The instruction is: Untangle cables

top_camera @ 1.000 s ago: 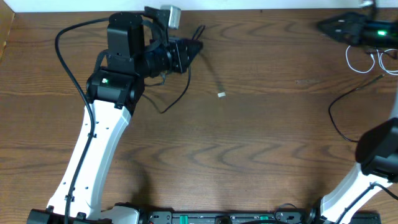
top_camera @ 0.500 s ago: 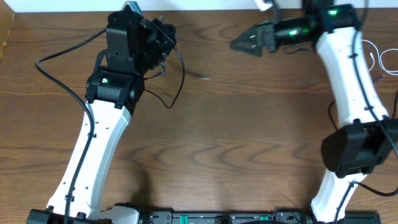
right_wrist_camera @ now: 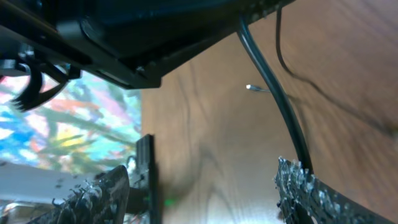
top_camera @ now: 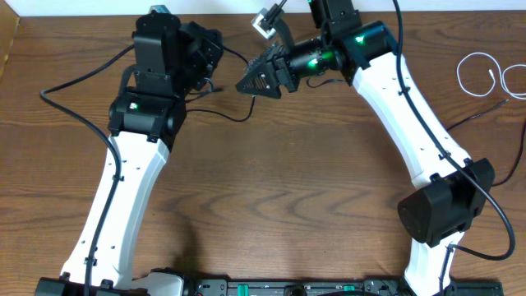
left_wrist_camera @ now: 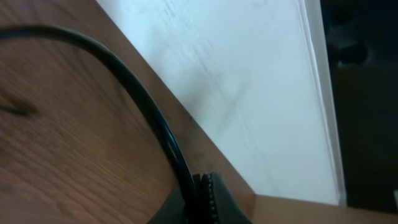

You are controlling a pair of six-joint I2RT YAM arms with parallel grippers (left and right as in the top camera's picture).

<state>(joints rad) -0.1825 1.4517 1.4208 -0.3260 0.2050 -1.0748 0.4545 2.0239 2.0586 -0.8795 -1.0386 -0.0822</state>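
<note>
Brown wood-grain table (top_camera: 312,189) was inspected, with both arms reaching to its far side. Left gripper (left_wrist_camera: 202,199) was clenched on the black cable (left_wrist_camera: 143,99), which was pinched between its fingertips close to the table's far edge. Right gripper (top_camera: 249,85) stood just right of it with jaws apart, the same cable passing close by one finger (right_wrist_camera: 311,186); contact could not be confirmed. White cable (top_camera: 462,64) lay looped at the far right, well apart from both grippers.
</note>
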